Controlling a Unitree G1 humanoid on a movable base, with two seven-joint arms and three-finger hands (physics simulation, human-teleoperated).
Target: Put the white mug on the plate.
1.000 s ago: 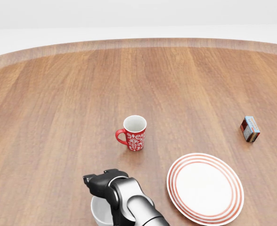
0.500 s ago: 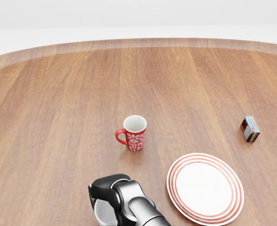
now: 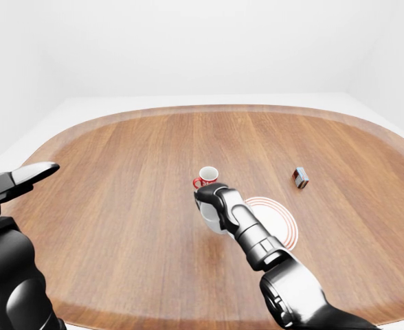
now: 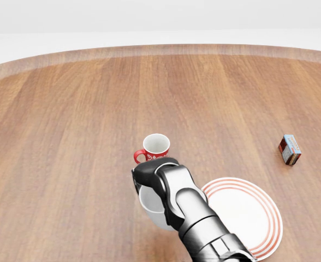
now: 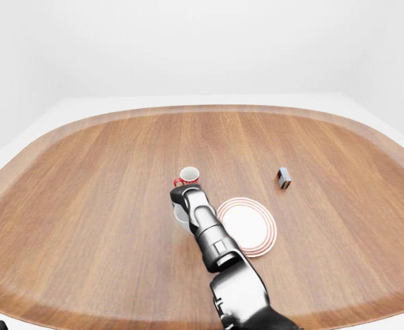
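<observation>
My right hand (image 4: 156, 176) is shut on the white mug (image 4: 149, 208), gripping it from above, so the hand's dark fingers hide the rim. The mug is just left of the white plate with red rings (image 4: 251, 219), and in the head view it is right below the red patterned mug (image 4: 156, 146). The plate lies flat with nothing on it, and my forearm crosses over its left edge. Only the left-eye view shows my left hand (image 3: 25, 176), at the far left, well away from the mugs, with its fingers stretched out.
A small red and blue box (image 4: 290, 150) stands on the wooden table (image 4: 67, 136) to the upper right of the plate. The red mug stands close above my right hand, handle pointing left. The table's rounded edge (image 5: 188, 110) runs along the top.
My right hand has closed on the white mug and carried it from the bottom edge of the head view up and to the right, next to the plate. The camera has not moved.
</observation>
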